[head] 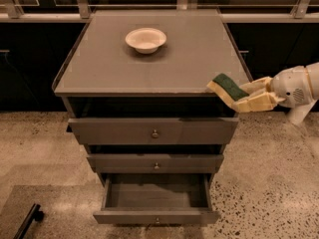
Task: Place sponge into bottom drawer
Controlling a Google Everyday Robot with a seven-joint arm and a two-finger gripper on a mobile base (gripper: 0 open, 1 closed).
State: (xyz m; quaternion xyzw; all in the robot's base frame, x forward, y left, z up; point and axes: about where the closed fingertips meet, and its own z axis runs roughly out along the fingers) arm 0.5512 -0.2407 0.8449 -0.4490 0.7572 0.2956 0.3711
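1. A speckled stone floor (279, 183) lies under one grey cabinet (75, 113). Its tabletop (164, 68) carries one white bowl (145, 39) near the back edge.
2. The one claw (242, 95) reaches in from the right, level with the tabletop's front right corner, and is clamped on the sponge (228, 87).
3. The one sponge sits between the claw's two pale fingers (256, 103), green side up. Its free end pokes left over that corner.
4. There are three drawers. The top drawer (114, 131) and middle drawer (124, 162) stand slightly out, and the bottom drawer (124, 216) is pulled out farthest, well below the sponge.
5. Each drawer front bears one round knob (155, 133), so three in all.
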